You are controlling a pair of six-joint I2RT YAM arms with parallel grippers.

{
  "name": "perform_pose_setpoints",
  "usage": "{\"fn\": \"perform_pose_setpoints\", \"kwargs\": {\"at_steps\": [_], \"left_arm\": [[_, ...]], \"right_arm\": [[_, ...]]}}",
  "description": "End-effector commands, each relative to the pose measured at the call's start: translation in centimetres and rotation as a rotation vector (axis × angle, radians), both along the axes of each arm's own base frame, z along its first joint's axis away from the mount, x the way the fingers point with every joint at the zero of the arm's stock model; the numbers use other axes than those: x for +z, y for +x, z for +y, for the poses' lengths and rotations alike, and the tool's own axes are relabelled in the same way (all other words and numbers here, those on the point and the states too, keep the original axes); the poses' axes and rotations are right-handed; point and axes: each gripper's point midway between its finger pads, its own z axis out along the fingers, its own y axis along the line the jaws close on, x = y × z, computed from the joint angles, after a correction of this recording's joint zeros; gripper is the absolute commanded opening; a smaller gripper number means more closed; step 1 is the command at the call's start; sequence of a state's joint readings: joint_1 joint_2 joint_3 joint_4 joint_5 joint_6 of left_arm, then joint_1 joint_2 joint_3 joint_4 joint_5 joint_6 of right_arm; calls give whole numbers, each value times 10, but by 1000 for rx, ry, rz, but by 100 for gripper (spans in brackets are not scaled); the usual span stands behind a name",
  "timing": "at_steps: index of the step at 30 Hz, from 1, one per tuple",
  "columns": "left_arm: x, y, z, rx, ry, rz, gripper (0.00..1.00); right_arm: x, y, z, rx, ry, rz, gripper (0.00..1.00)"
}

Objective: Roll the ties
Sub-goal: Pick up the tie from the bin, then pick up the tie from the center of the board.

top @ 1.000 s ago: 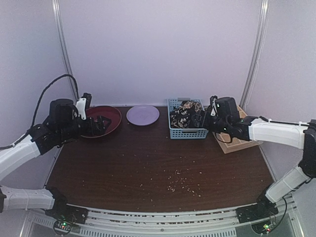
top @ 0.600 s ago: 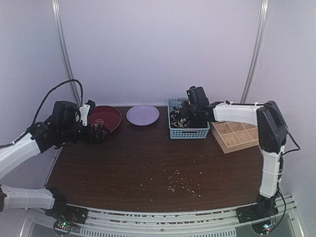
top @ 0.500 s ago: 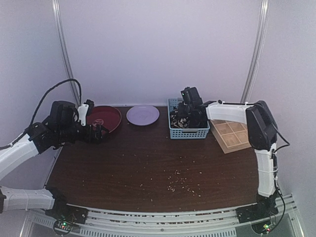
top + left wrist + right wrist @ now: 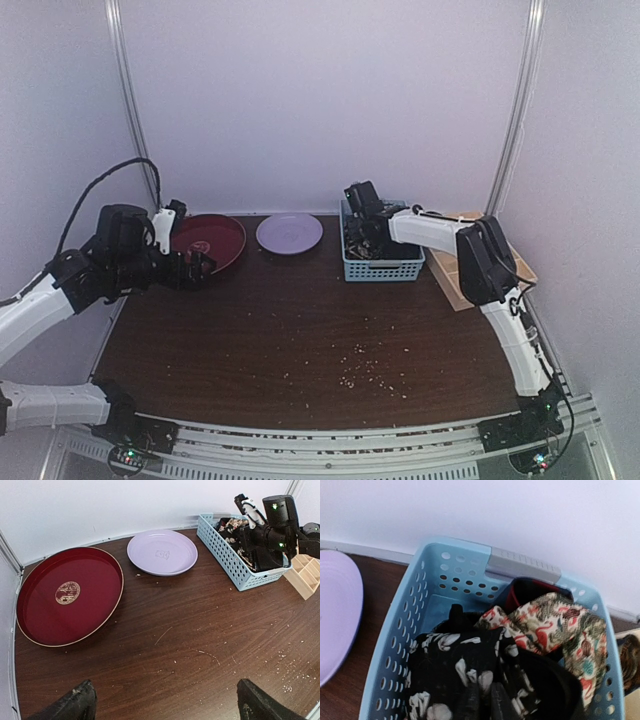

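Several ties lie bunched in the blue mesh basket [image 4: 405, 630] at the back of the table. A black tie with pale floral print [image 4: 455, 655] lies on top, beside a cream one with red birds [image 4: 555, 625]. My right gripper [image 4: 482, 692] reaches down into the basket [image 4: 382, 268], its two fingers pressed together on a fold of the black floral tie. In the top view that gripper [image 4: 362, 228] hides most of the ties. My left gripper [image 4: 167, 702] hovers wide open over bare table near the red tray, holding nothing.
A round red tray [image 4: 215, 235] and a lilac plate [image 4: 289, 232] sit at the back left and centre. A tan wooden gridded tray [image 4: 448, 285] lies right of the basket, partly under the right arm. Crumbs [image 4: 365, 370] dot the table's middle.
The right arm swung left from beside the wooden tray to over the basket, and its jaws closed onto the black floral tie. The left gripper barely moved and stayed open.
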State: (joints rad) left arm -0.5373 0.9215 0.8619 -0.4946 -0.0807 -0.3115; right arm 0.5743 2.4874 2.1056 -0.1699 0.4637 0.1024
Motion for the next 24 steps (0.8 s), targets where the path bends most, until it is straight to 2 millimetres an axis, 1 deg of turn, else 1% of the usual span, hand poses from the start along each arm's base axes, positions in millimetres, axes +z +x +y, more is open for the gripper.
{"fn": "perform_pose_setpoints", "kwargs": {"at_steps": [1, 3, 6, 9, 13, 14, 19, 22, 24], "left_arm": [[10, 2, 7, 27, 4, -39, 98], [10, 1, 7, 26, -1, -39, 98], [12, 0, 8, 29, -6, -44, 98], [14, 0, 12, 48, -6, -55, 98], [14, -1, 15, 58, -2, -59, 98], [13, 0, 16, 62, 1, -58, 98], [14, -1, 14, 58, -4, -57, 98], [18, -2, 15, 61, -16, -64, 98], [21, -4, 13, 51, -32, -70, 98]], "right_arm": [[40, 2, -16, -34, -58, -51, 0], [65, -2, -16, -30, -26, -81, 0], [112, -13, -20, -25, 47, -156, 0], [153, -30, -24, -2, 133, -227, 0], [197, -57, -30, 29, 259, -277, 0], [220, -68, -35, 30, 304, -307, 0], [308, -124, -46, 138, 521, -457, 0], [352, -160, -44, 235, 602, -512, 0], [378, -186, -39, 308, 640, -535, 0]]}}
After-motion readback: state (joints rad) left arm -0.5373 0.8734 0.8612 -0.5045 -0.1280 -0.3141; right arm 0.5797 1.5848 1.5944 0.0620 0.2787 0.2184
